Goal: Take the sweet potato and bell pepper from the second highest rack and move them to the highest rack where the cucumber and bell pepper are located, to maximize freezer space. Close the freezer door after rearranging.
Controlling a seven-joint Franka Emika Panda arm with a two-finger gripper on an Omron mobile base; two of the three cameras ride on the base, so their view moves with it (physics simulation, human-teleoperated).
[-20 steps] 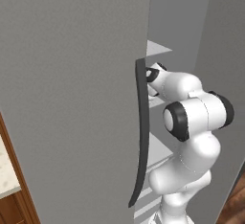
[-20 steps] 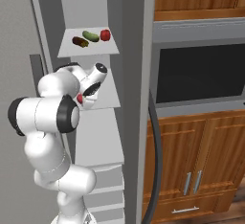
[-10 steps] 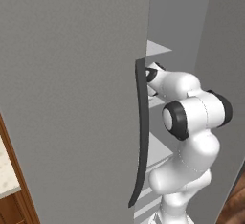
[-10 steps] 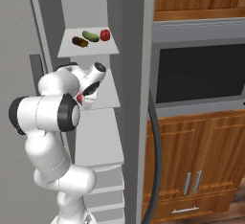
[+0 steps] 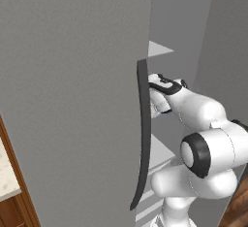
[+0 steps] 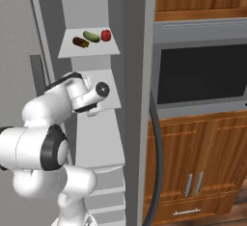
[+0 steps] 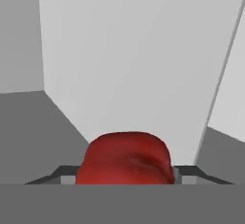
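The freezer (image 6: 91, 138) stands open. On its highest rack (image 6: 89, 51) lie a brown-orange sweet potato (image 6: 80, 42), a green cucumber (image 6: 91, 36) and a red bell pepper (image 6: 106, 35). My gripper (image 6: 92, 108) reaches in over the second highest rack (image 6: 112, 102). In the hand view a second red bell pepper (image 7: 125, 158) sits between the dark fingertips (image 7: 61, 173), and the gripper (image 7: 125, 171) is shut on it. The freezer door (image 5: 72, 100) hangs open at my left, and its long dark handle (image 5: 143, 134) partly hides my hand (image 5: 162, 92).
A wood-framed wall oven (image 6: 200, 75) and wooden cabinet doors (image 6: 202, 167) stand right of the freezer. A second grey panel (image 6: 137, 99) with a curved dark handle (image 6: 157, 167) lies between them. Lower pale shelves (image 6: 101, 181) run behind my arm.
My hand has drawn back a little toward the front of the second highest rack. The things on the highest rack and the door have not moved.
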